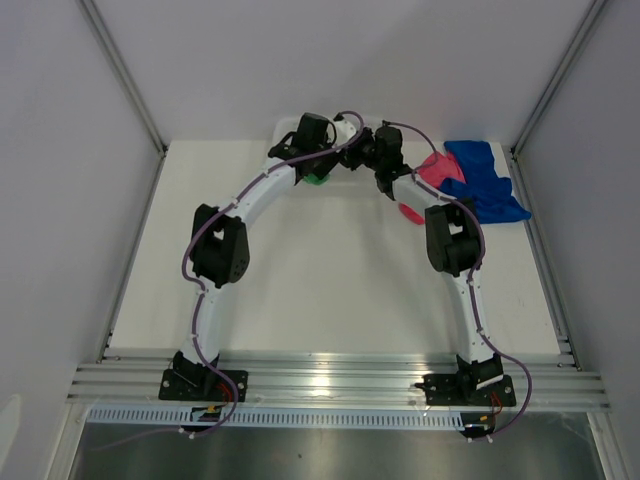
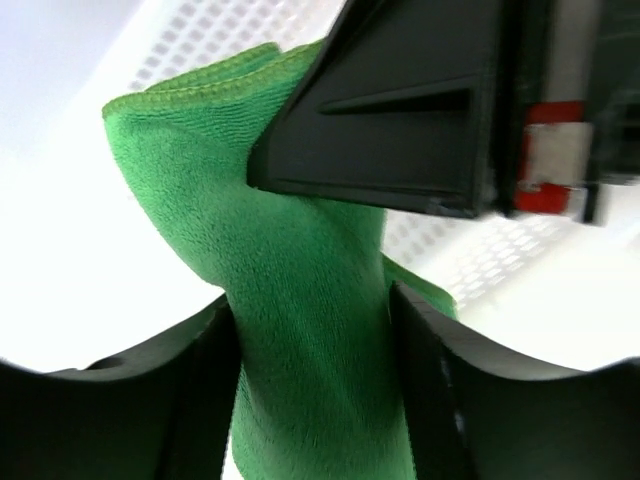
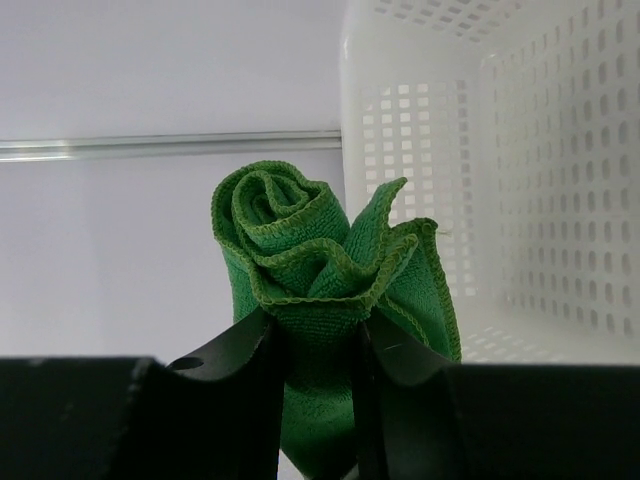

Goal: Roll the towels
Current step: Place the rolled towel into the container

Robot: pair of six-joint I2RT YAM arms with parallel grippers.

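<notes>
Nearest the lens in the right wrist view, the right fingers (image 3: 250,360) are seen closed on the green towel (image 3: 300,250), which is pinched low on its rolled body and held upright. The towel is also flanked by the left fingers (image 2: 200,360), and both inner faces are touched by the cloth. Whether it is being pressed there or merely bracketed cannot be told. The roll is held at the far middle of the worktop (image 1: 330,290), over the white slotted basket (image 3: 560,150).

The spiral is seen to be loose at its top, and an outer flap stands away on the basket side. The pink-red towel (image 1: 435,168) and the blue towel (image 1: 485,185) are left crumpled together at the far right, the pink-red one reaching under the right arm; neither has been rolled.

The chief risk is judged to be unrolling. With only one narrow pinch holding it, the slack outer layers could spring open or the core could slide out. The free flap could be caught on the basket wall. The two sets of fingers are crowded together and could be knocked against each other. The pink-red towel could be dragged by the right arm.
</notes>
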